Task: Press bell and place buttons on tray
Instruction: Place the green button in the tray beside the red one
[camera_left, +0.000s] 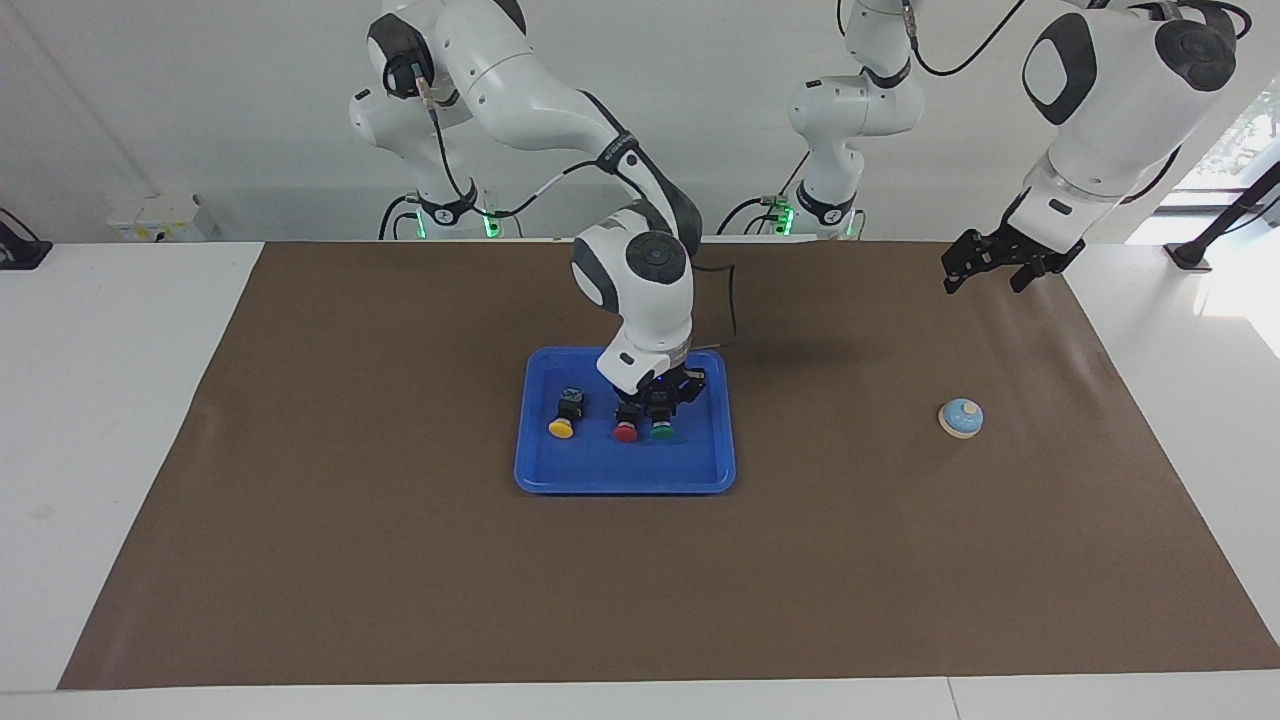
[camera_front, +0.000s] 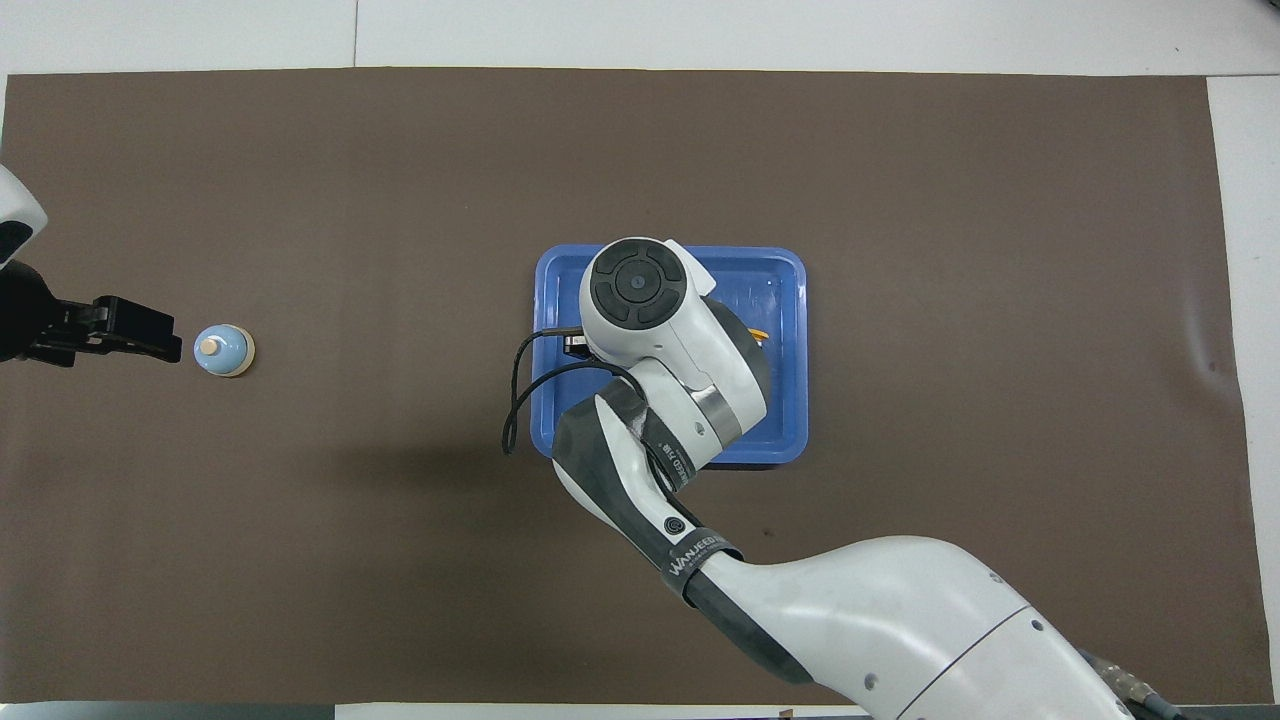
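The blue tray (camera_left: 700, 478) (camera_front: 790, 400) lies mid-mat. A yellow button (camera_left: 562, 428) and a red button (camera_left: 625, 432) lie in it. My right gripper (camera_left: 660, 412) is low in the tray, shut on the green button (camera_left: 661, 432), which sits right beside the red one toward the left arm's end. In the overhead view the right arm hides the red and green buttons. The light blue bell (camera_left: 961, 417) (camera_front: 223, 350) stands alone toward the left arm's end. My left gripper (camera_left: 985, 278) (camera_front: 160, 335) waits open in the air over the mat next to the bell.
A brown mat (camera_left: 350, 560) covers the table, with white tabletop (camera_left: 100, 450) around it. The right arm's cable (camera_front: 520, 400) loops over the tray's edge in the overhead view.
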